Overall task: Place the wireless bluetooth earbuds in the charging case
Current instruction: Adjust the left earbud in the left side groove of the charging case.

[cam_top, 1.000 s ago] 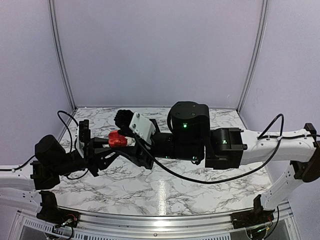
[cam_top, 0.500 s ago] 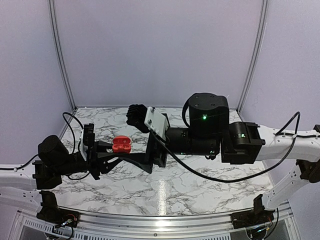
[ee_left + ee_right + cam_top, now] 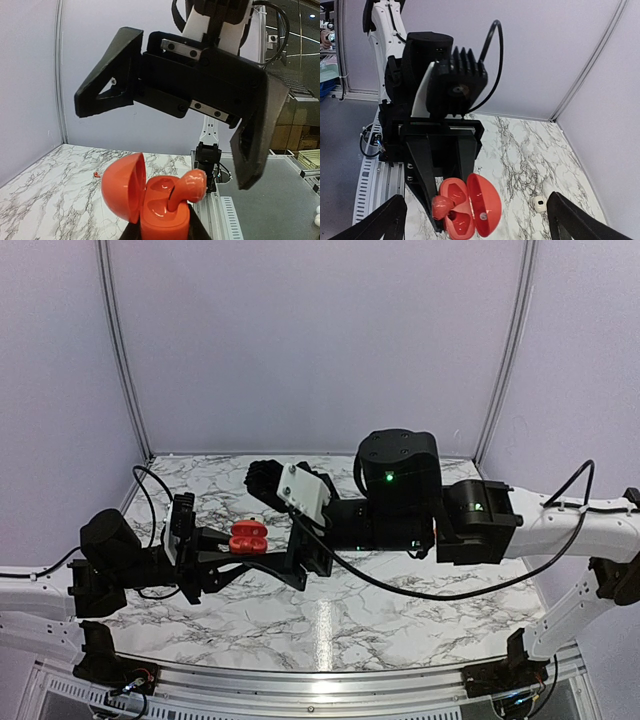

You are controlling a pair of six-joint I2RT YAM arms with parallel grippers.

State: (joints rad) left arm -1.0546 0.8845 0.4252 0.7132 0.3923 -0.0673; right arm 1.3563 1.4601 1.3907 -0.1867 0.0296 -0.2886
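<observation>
Marble bench (image 3: pixel 330 625) spanning the floor of a pale-walled booth. Above it, two arms meeting left of centre: right arm (image 3: pixel 560 525) stretched across from the right side, left arm (image 3: pixel 110 555) reaching in from the left. Right pincer (image 3: pixel 165 140) spread wide, gripping nothing, its two black fingers straddling the air just above the case without touching it. Left pincer (image 3: pixel 240 543) clamped tight on the lower body of the charging case (image 3: pixel 162 212), holding it upright and clear of the bench. Case bright red, round lid hinged open and leaning off to one side. One red earbud (image 3: pixel 187 182) lying across the middle of the open case, between the wells, bulbous head poking out over the rim. Out on the marble, small white object (image 3: pixel 538 202), well apart from both pincers.
</observation>
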